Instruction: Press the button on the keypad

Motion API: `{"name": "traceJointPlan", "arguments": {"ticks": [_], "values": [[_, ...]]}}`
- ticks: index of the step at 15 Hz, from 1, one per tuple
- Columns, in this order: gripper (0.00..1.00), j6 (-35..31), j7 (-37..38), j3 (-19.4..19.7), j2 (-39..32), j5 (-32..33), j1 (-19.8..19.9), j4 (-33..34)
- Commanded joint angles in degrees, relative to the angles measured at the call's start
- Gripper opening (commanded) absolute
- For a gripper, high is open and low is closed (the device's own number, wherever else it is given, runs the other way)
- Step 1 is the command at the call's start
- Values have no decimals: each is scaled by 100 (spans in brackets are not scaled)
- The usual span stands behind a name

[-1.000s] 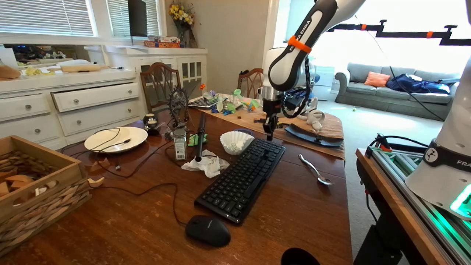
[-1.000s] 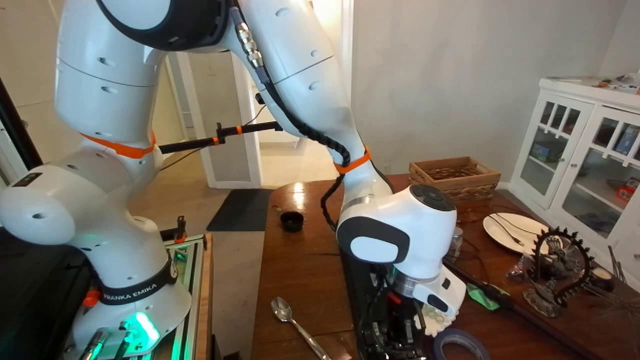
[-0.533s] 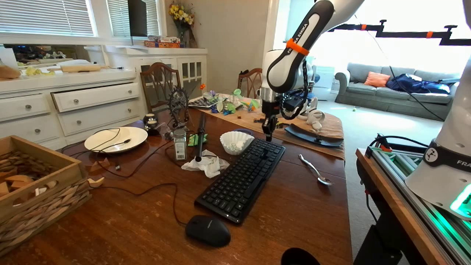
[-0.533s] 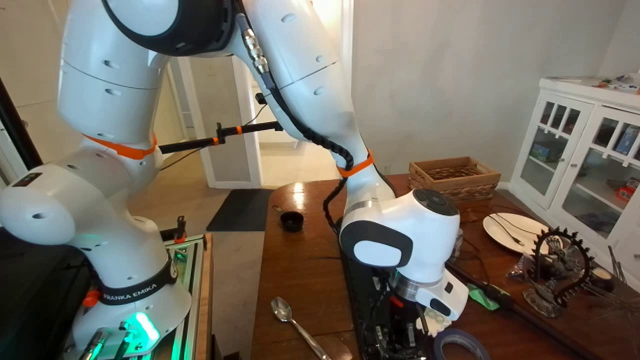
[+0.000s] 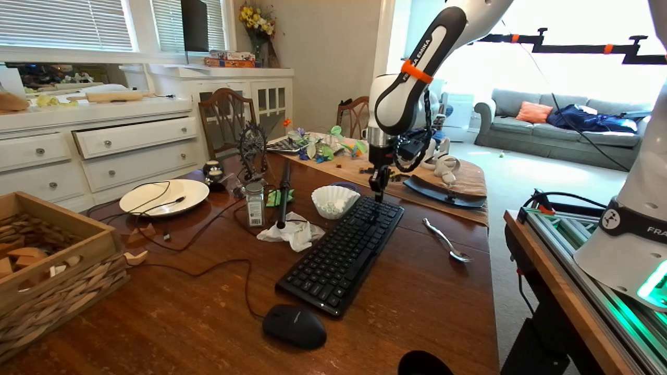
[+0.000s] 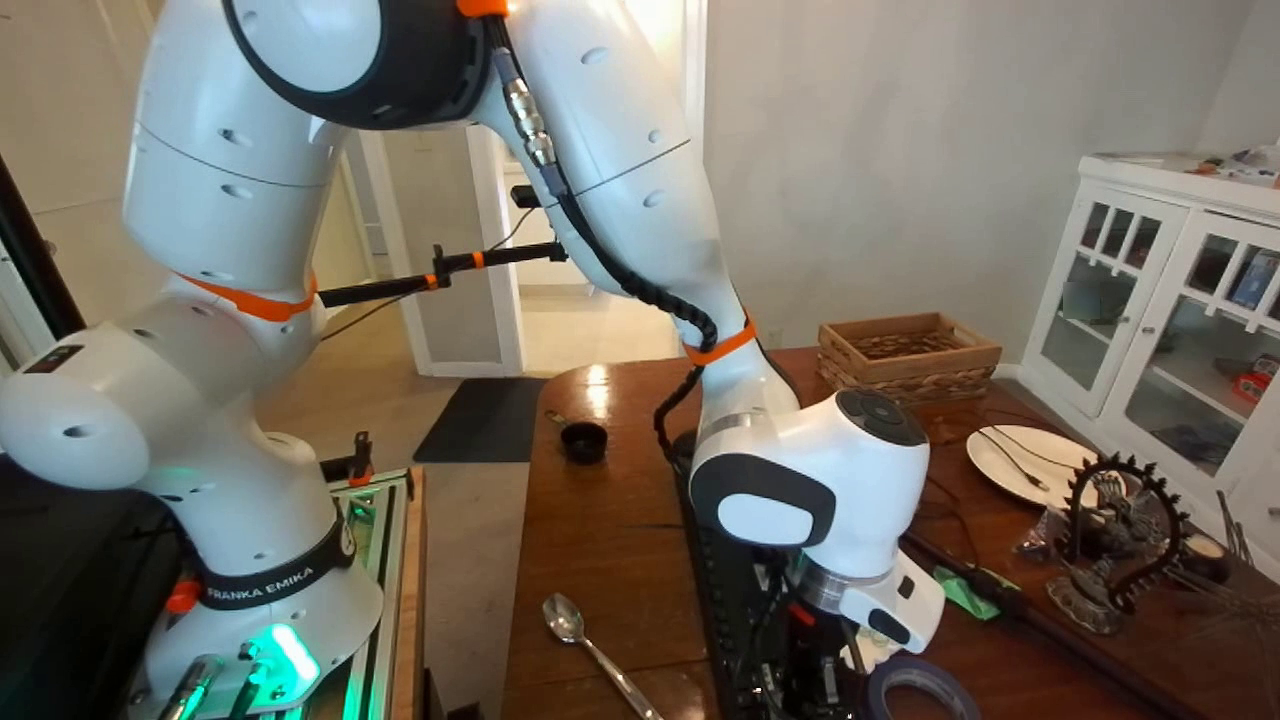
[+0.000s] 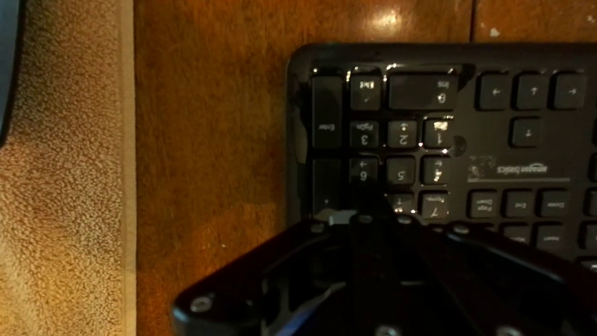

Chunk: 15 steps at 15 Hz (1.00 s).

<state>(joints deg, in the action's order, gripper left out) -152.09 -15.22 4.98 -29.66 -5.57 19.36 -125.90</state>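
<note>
The keypad (image 7: pixel 457 161) is readable — upside down (wrist view only).

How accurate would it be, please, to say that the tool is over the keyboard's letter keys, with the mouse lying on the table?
Not quite: the tool is over the number pad of the keyboard, not its letter keys, as the wrist view shows; the mouse lies on the table.

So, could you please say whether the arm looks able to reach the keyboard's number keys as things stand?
Probably yes: the end effector points down at the number keys, with nothing visible in between; contact is unclear.
</note>
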Motion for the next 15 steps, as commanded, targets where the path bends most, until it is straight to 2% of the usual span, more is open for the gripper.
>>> {"name": "traceJointPlan", "arguments": {"ticks": [1,10,15], "values": [[0,140,-124,-95,-180,-56,102,184],[0,351,-173,-114,-440,-30,101,381],[0,224,8,-27,84,14,-31,-28]]}}
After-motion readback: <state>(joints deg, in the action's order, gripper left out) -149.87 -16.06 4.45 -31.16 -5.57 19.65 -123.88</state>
